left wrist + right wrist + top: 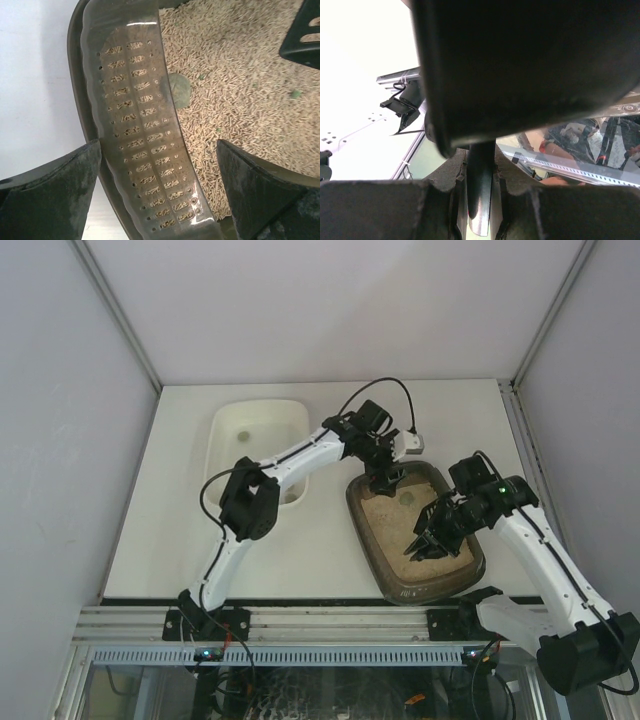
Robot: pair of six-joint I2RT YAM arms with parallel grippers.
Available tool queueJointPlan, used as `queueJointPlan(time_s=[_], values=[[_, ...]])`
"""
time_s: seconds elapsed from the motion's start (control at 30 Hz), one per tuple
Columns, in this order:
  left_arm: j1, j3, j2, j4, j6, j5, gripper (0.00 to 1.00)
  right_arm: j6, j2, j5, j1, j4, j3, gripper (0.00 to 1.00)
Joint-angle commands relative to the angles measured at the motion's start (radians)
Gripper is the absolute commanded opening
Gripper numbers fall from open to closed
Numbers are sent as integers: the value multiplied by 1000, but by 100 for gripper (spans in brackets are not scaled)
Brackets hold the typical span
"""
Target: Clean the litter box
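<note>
The dark brown translucent plastic litter box [422, 592], rounded-rectangular and filled with tan litter, sits right of centre, its long axis running top to bottom and leaning lower right. The left gripper [384, 480] gapes astride its upper rim. The right gripper [443, 528] is clamped on a small black slotted scoop [425, 546].

Left hand [385, 478] straddles the far-left rim of the litter box [425, 592]. Right hand [445, 528] with scoop [425, 546] occupies mid-litter. Near-left litter unobstructed. Table [320, 540] strip between white tub [255, 425] and box open; left arm [295, 455] crosses its far end.

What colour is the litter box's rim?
Litter box rim: dark translucent brown, perforated; clearest in left wrist view.
</note>
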Motion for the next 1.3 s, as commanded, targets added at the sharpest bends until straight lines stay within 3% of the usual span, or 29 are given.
queueJointPlan(time_s=[0.0,0.1,0.33,0.47,0.6,0.93,1.0,1.1,1.27], values=[[-56,-112,-30,-58,-16,-239,100,-32,-14,-6,-7,33,2,0],[-66,-120,-35,-10,-54,-358,100,-39,-19,-6,-7,36,0,0],[-64,-138,-56,5,-79,-420,100,-33,-38,-1,-13,39,-45,0],[-59,-129,-43,-39,-82,-453,100,17,-49,-97,-23,71,-105,0],[-42,-149,-50,-52,-98,-422,99,33,-27,-175,-35,101,-149,0],[-14,-145,-69,-30,-179,-352,99,-17,128,-162,-113,216,-150,0],[-5,-146,-82,-26,-209,-357,96,-11,160,-175,-114,270,-149,0],[14,-160,-106,-28,-242,-330,82,0,194,-177,-116,355,-149,0],[37,-256,-175,-8,-273,-295,80,5,232,-145,-116,430,-153,0]])
